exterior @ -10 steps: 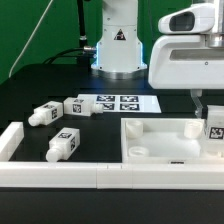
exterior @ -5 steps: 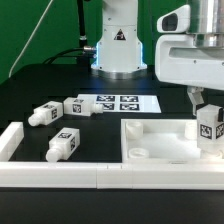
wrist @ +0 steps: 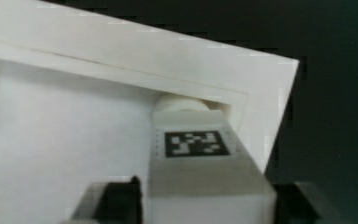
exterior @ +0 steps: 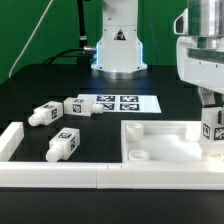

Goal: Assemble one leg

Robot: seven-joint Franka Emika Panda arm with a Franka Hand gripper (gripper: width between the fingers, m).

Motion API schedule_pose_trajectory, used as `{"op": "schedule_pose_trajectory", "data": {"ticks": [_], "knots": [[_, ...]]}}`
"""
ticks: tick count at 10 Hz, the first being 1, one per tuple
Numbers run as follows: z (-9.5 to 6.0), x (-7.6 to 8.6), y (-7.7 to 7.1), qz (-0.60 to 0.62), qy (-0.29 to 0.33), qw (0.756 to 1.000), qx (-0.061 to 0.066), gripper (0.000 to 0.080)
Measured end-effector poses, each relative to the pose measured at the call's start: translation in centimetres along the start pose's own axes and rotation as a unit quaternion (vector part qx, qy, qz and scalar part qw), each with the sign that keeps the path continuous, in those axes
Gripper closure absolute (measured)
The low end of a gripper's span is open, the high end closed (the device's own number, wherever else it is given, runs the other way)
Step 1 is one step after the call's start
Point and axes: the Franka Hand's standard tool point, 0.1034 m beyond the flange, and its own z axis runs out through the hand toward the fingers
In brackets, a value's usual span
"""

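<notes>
My gripper (exterior: 213,124) is shut on a white leg (exterior: 214,128) with a square tag, held upright over the corner of the large white tray piece (exterior: 165,147) at the exterior view's right edge. In the wrist view the leg (wrist: 201,165) fills the space between my two dark fingers (wrist: 115,203), and its far end sits at a round socket (wrist: 190,103) in the tray's corner (wrist: 87,110). Three more legs lie loose on the black table: one (exterior: 63,145), one (exterior: 43,114) and one (exterior: 80,106).
The marker board (exterior: 124,102) lies at the middle back. A white rail (exterior: 60,176) runs along the front edge, with a short end piece (exterior: 10,139) at the exterior view's left. The robot base (exterior: 118,45) stands behind.
My gripper with the leg has turned in place over the tray's corner. The loose legs have not moved.
</notes>
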Motion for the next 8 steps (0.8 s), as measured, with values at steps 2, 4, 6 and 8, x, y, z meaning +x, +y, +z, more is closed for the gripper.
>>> {"op": "schedule_pose_trajectory", "data": {"ticks": [2,4,6,8], "knots": [[0.41,-0.54,0.36,-0.127,0.008,0.992,-0.007,0.0269],[0.31,-0.85,0.03,-0.314,0.015,0.949,-0.013,0.0157],[0.27,-0.90,0.03,-0.365,0.015,0.931,-0.014,0.0151],[0.22,-0.57,-0.01,-0.445,0.016,0.895,-0.017,0.0150]]}}
